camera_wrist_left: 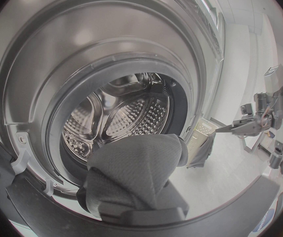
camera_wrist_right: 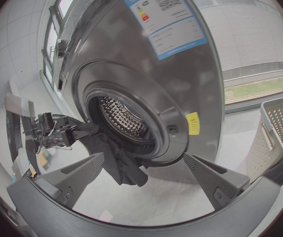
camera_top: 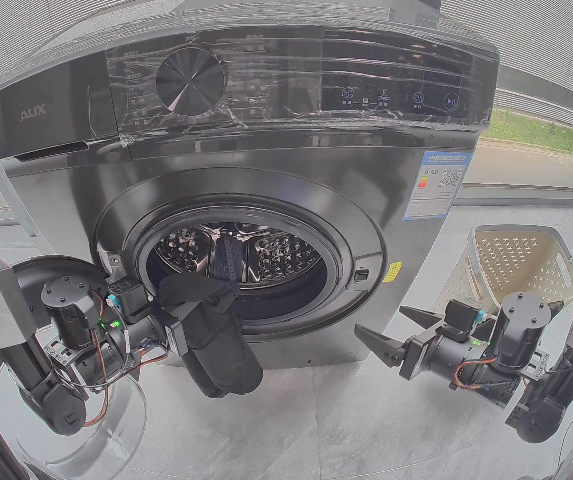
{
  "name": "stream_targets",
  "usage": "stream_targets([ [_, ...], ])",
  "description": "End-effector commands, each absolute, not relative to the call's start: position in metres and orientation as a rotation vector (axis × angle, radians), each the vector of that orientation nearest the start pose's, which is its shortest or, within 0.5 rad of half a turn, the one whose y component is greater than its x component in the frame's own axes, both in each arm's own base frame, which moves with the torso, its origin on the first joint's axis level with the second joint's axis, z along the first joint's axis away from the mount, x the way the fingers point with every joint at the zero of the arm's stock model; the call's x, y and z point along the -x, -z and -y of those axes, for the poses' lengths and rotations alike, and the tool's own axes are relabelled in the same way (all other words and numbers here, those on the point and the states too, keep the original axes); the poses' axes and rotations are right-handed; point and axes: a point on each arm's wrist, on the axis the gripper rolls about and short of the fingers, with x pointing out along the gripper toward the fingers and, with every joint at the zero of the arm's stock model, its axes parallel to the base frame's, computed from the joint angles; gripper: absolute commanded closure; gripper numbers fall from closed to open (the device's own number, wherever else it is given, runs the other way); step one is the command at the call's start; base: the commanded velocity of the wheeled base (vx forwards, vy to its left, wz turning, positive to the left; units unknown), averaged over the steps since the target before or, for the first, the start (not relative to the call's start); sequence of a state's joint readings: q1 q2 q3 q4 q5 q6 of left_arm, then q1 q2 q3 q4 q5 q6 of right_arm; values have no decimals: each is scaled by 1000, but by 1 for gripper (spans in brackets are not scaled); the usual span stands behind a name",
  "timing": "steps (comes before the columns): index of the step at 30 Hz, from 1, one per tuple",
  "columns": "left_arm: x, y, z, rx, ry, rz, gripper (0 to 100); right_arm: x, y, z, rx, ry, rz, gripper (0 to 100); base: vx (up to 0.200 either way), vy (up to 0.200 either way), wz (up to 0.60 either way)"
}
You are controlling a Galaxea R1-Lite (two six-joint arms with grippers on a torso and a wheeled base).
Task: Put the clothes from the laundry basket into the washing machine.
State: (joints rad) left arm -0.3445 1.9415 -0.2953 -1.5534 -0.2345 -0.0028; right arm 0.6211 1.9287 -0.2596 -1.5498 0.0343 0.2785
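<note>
Left jaws clenched on a black garment (camera_top: pixel 216 341), and from the left wrist view the cloth bunches right over them, so the fingertips are buried. That garment is at the lower left of the washer's (camera_top: pixel 366 188) round opening. Its top fold sits at the rubber rim, not yet inside, and the rest hangs down in front of the panel below the opening. Behind it the drum (camera_top: pixel 280 255) gapes, steel and studded with holes, with nothing else I can make out inside. The door (camera_top: pixel 66 428) is swung wide to the left, its glass bowl low beside the left arm.

Over to the right jaws: released, spread wide, nothing between them. They hang above the floor (camera_top: pixel 340 421) in front of the washer's lower right corner, pointing across toward the opening and well apart from the garment. From the right wrist view both black fingers frame the opening, and the left arm with its load shows beyond.

Just behind that right arm stands the basket (camera_top: pixel 520 261), cream and perforated, on the floor just beside the washer's right side. A dark cloth (camera_wrist_left: pixel 202 152) hangs over the basket's edge; how much lies inside, I cannot tell.

Up top, a big dial (camera_top: pixel 190 81) sits left of centre on the control panel, with plastic film across it. A blue-edged sticker (camera_top: pixel 436 185) and a small yellow label (camera_top: pixel 392 271) mark the front, to the right of the opening.
</note>
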Motion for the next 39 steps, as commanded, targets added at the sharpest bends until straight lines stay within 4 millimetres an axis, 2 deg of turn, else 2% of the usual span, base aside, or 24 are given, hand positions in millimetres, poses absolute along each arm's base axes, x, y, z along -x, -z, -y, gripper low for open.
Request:
stream_targets([
  [1, -253, -81, 112, -32, 559, -119, 100, -203, -85, -161, -208, -671, -226, 0, 0, 0, 0],
  [7, -261, -72, 119, -27, 524, -140, 100, -202, -84, -161, -201, -666, -229, 0, 0, 33, 0],
  [12, -263, -75, 121, 17, 528, -132, 100, -203, -84, -160, -202, -665, -226, 0, 0, 200, 0],
  [24, -258, -78, 124, 8, 538, -124, 100, -202, -85, -161, -202, -668, -226, 0, 0, 0, 0],
  [28, -258, -86, 141, 12, 589, -80, 100, -201, -86, -160, -202, -671, -220, 0, 0, 0, 0],
  [33, -280, -113, 162, 52, 635, 69, 100, -188, -89, -164, -197, -715, -225, 0, 0, 0, 0],
  [35, -282, -113, 173, 74, 660, 76, 100, -183, -89, -166, -194, -731, -230, 0, 0, 0, 0],
  [39, -301, -92, 190, 79, 631, 46, 100, -175, -93, -164, -194, -748, -222, 0, 0, 0, 0],
])
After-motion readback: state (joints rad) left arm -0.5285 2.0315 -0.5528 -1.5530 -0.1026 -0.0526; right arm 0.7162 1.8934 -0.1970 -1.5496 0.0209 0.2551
